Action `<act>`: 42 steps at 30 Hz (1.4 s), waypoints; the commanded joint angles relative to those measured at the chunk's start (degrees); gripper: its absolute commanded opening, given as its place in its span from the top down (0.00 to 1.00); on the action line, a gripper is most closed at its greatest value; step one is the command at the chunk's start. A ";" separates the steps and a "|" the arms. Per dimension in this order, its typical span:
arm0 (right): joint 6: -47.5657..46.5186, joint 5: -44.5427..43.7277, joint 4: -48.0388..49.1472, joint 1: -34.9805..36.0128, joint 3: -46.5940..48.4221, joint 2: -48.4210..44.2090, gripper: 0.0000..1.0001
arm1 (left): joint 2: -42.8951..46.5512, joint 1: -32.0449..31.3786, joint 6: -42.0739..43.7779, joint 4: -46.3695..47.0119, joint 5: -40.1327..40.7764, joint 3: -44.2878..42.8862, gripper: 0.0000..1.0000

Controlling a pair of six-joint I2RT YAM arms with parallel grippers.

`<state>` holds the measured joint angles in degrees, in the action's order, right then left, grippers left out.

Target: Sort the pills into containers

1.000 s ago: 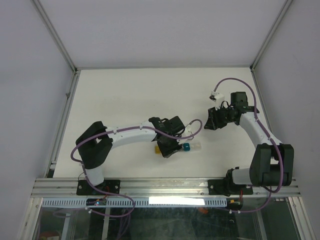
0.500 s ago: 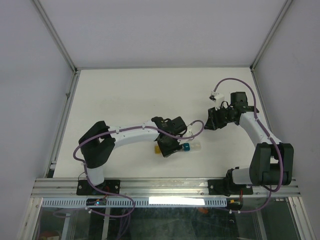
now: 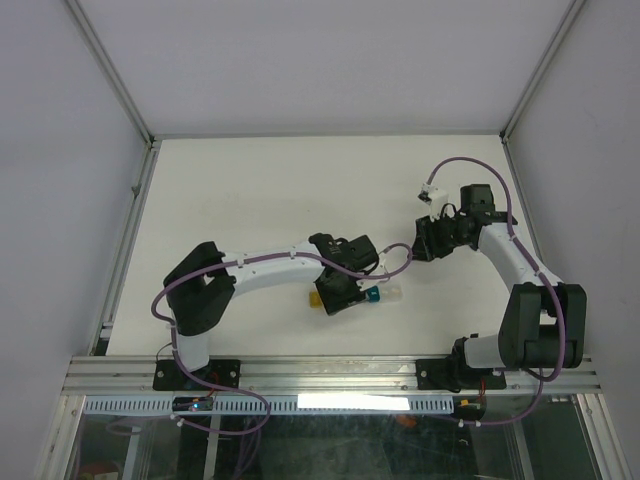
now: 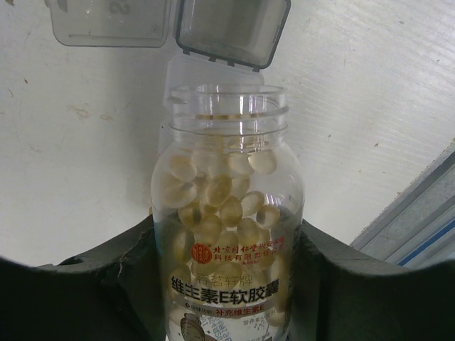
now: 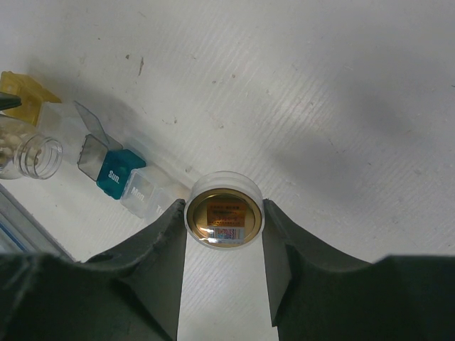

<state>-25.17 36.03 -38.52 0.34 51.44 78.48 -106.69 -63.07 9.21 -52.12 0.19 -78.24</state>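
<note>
L gripper (image 4: 227, 245) is pinching the clear bottle (image 4: 227, 177) across its body, fingers tight on both sides. The mouth is uncapped and points at the pill box (image 4: 213, 69). I reckon it's held on its side so the pills (image 4: 217, 206) can be tipped into the cell whose grey lid (image 4: 231, 32) is flipped back just past the mouth. Every pill I can see is inside the bottle, bunched mid-body, none at the neck.

R gripper (image 5: 224, 207) is clamped on the bottle's cap (image 5: 224, 217), gold inside facing the cam. It looks lifted off the table (image 5: 320, 85) and well apart from the L arm, prob. parked to stay out of the way and be ready for re-capping. From the R wrist the box lies in a row beside the bottle mouth: yellow cell (image 5: 25, 99), grey lid raised, teal cell (image 5: 117, 174), clear cell (image 5: 146, 195).

Hard to read:
- The target cell's inside sits behind the bottle's neck, so I can't tell if anything has landed in it, or if the mouth touches the box.
- The bottle's base is cut off at the frame bottom.
- From above, the L gripper covers the bottle and the mid of the box. Only the yellow, teal and clear bits poke out, and the pills are too small to see there.
</note>
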 commanded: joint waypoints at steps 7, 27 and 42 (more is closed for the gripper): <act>-0.54 1.50 0.09 -0.34 1.98 0.07 0.85 | -1.10 -0.91 -0.19 -0.98 2.42 -4.25 1.00; -0.76 1.74 -0.15 -0.53 1.97 0.03 0.84 | -1.97 -0.68 -0.79 -3.20 4.00 -5.19 1.00; -0.74 1.93 -0.35 -0.78 2.13 0.16 0.84 | -3.56 -1.02 -0.61 -6.22 5.92 -7.84 1.00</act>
<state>-25.43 36.47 -39.29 0.12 51.44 78.61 -110.59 -64.31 8.38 -57.76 3.86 -84.07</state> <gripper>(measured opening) 0.436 0.522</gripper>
